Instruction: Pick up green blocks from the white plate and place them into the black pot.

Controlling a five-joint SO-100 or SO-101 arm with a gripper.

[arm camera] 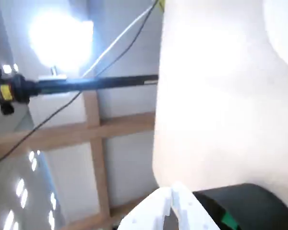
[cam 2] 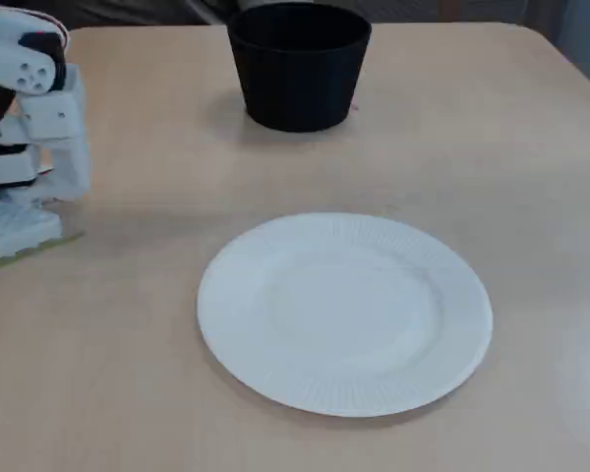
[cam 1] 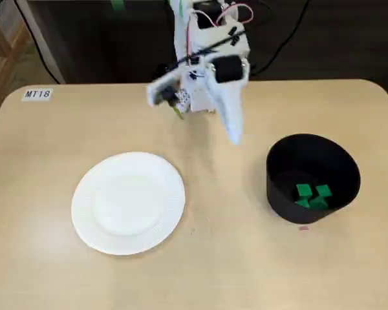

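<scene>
So the jaws look pinched together. In the wrist view the two white tips meet with only a thin slit between them, and there's nothing held in there. The arm (cam 1: 207, 71) sits folded up at the far edge of the surface (cam 1: 246, 271), with the jaws pointing more outward than down and hanging well above the wood, roughly between plate and pot but not over either.

Moving out from there, the black pot (cam 1: 278, 187) is on the right in the fixed view that looks down. You can see green blocks (cam 1: 312, 195) at the bottom of it, bunched together. I'd say four, but it's hard to count them. The wrist view also catches a sliver of green (arm camera: 228, 218) inside the pot's rim.

The white plate (cam 1: 128, 201) is on the left, well apart from the pot, and it's totally bare in both fixed views, with no green on it or around it.

My read is that this is basically done. Everything green I can see is already in the pot, and I don't see anything left to pick.
</scene>
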